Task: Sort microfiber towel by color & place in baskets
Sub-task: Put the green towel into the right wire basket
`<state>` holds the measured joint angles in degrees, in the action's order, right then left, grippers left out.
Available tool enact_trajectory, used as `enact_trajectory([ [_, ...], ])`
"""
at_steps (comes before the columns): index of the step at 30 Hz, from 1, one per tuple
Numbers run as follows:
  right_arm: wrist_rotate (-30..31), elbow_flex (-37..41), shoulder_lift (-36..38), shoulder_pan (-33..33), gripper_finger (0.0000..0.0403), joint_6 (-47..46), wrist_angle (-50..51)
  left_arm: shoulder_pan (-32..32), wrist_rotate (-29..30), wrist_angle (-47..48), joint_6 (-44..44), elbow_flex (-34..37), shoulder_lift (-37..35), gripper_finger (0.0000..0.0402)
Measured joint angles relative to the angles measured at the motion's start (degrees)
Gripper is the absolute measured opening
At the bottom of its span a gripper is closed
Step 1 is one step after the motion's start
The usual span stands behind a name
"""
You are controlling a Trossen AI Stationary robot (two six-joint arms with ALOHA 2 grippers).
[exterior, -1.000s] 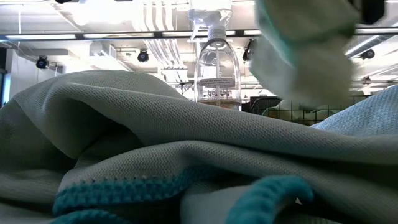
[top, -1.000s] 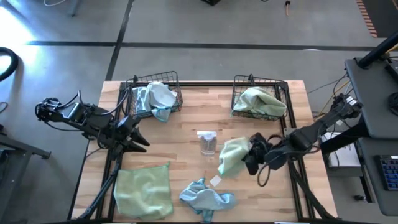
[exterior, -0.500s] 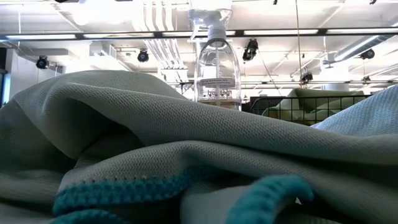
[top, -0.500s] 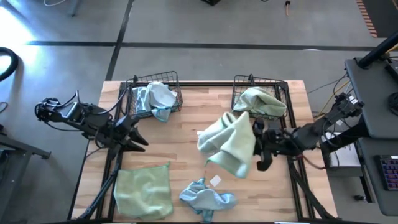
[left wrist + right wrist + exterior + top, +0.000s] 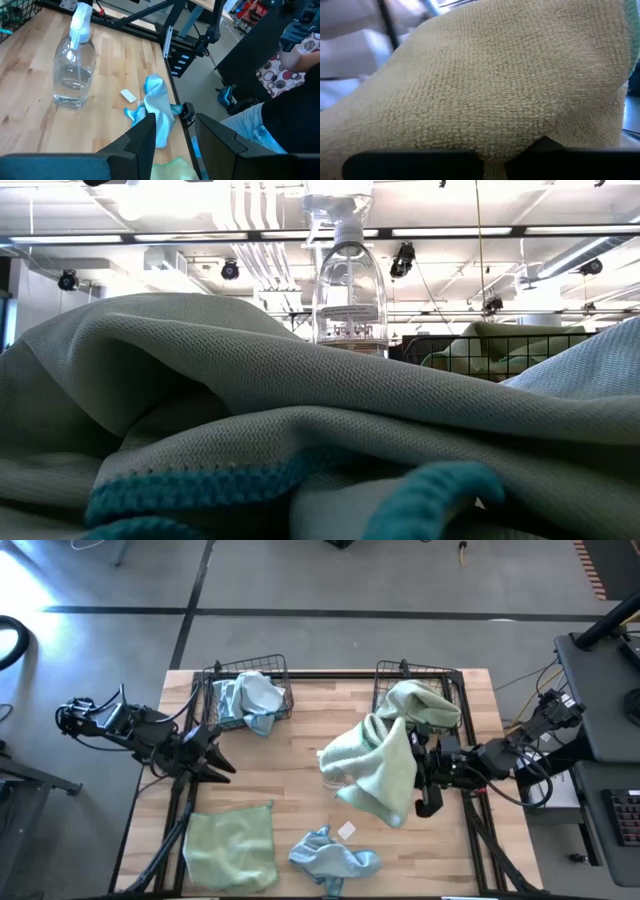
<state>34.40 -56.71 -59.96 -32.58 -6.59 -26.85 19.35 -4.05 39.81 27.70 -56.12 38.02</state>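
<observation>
Surface [image 5: 290, 755]: light wood planks on a dark frame, seen whole from above.
Room: grey concrete floor with dark lines around the surface; low view shows ceiling ducts and strip lights beyond.
Left basket [image 5: 277, 668]: black wire mesh, far-left corner of the surface; holds a light blue towel [image 5: 250, 698].
Right basket [image 5: 388, 675]: same make, far-right corner; holds a pale green towel [image 5: 425, 705].
Right claw [image 5: 418, 762]: closed on a green towel; its wrist view is filled with pale green terry cloth [image 5: 485, 85] pinched between the fingers.
Held towel [image 5: 375, 765]: pale green, hanging spread above the centre of the surface, its upper edge near the right basket's front rim.
Left claw [image 5: 222, 762]: at the left edge of the surface, fingers parted, holding nothing.
Flat towel [image 5: 232, 847]: pale green, spread on the near-left corner.
Crumpled towel [image 5: 335, 860]: light blue, near edge at centre; close up in the low view [image 5: 300, 440], teal stitched hem visible.
Tag [image 5: 346, 831]: small white rectangle on the wood just beside the crumpled towel.
Spray bottle [image 5: 72, 65]: clear, white trigger head, upright at centre; hidden under the held towel in the high view.
Writing: bottle label [image 5: 350, 312] too small to read.
Person [image 5: 295, 75]: beside the surface, dark top, bare forearm.
</observation>
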Motion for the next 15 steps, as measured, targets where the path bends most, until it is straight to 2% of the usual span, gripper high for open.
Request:
enact_trajectory([
  [5,-13.9,0.0,-0.1,0.0,0.0033,-2.4,0.0,0.0,0.0,0.1,0.0,0.0,-0.2,0.0122],
  [7,-16.5,0.0,-0.1,0.0,0.0033,-3.0,0.0,0.0,0.0,0.2,0.0,0.0,-0.3,0.0122],
  [10,-12.5,0.0,-0.1,0.0,0.0033,-3.8,0.7,0.0,0.0,0.2,0.0,0.0,-0.4,0.0122],
  [15,4.6,0.0,-0.1,0.0,0.0033,-3.2,3.1,0.0,0.0,0.2,0.0,0.0,-0.6,0.0122],
])
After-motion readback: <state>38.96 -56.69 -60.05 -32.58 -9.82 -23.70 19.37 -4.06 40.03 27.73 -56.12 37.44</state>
